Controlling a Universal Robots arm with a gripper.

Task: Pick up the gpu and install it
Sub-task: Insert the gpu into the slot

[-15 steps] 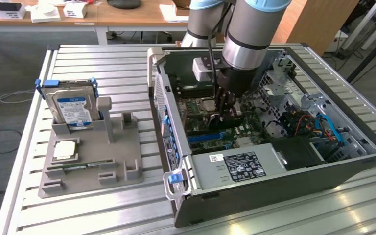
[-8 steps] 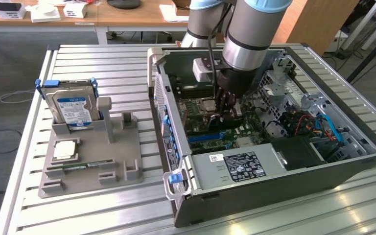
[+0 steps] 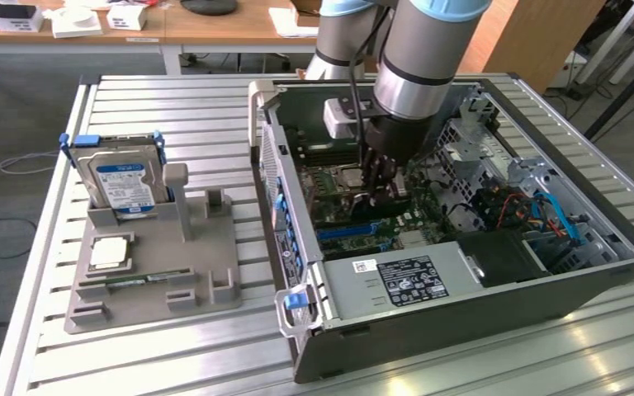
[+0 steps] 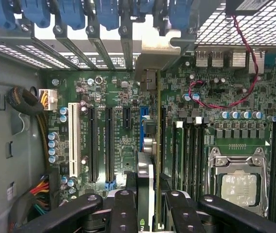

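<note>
Holds the gpu (image 4: pixel 145 167) edge-on in the pincer (image 4: pixel 145 208), low inside the case (image 3: pixel 461 330) over the motherboard slots (image 4: pixel 90 141). Hemmed in closely by memory sticks (image 4: pixel 179 150) and CPU socket (image 4: pixel 238 187).

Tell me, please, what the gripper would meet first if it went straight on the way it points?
The gripper points at the motherboard, so the gpu it holds would probably land there first, by the blue slot; depth is unclear.
</note>
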